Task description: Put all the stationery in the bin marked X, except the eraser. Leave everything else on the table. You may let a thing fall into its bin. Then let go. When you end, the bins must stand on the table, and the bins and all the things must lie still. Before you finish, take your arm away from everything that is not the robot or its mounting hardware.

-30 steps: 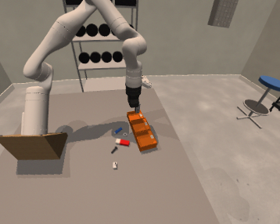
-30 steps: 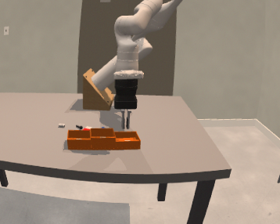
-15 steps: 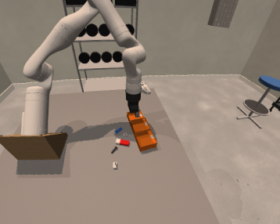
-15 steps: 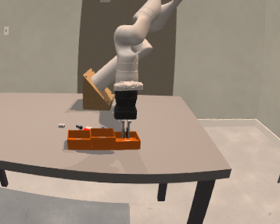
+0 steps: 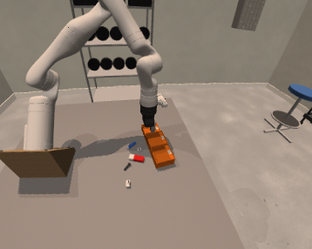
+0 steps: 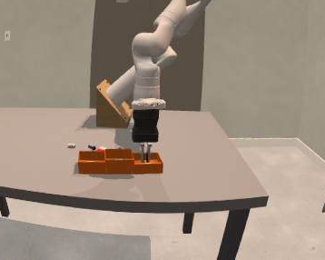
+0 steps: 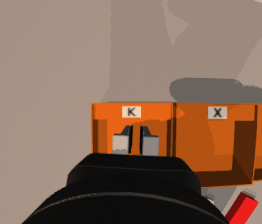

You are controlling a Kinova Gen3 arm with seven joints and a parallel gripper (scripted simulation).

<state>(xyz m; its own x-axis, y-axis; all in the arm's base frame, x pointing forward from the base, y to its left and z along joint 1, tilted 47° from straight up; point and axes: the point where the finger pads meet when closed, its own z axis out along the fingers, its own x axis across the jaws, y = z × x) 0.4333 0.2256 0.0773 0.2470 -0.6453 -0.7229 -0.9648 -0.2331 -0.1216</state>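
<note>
An orange bin row (image 5: 159,147) with three compartments stands on the table. In the wrist view the end one is marked K (image 7: 131,112) and the middle one X (image 7: 217,113). My gripper (image 5: 152,130) (image 6: 147,156) points straight down with its fingertips inside the K compartment. The fingers stand close together and I see nothing between them. A small blue stationery item (image 5: 131,145), a red and white eraser (image 5: 137,158), a washer (image 5: 139,149), a black bolt (image 5: 127,166) and a small white item (image 5: 128,183) lie on the table beside the bins. The X compartment looks empty.
A brown wooden wedge stand (image 5: 35,162) sits at the table's left, beside the arm's base. A shelf rack (image 5: 113,48) stands behind the table. A blue stool (image 5: 295,109) stands on the floor at the right.
</note>
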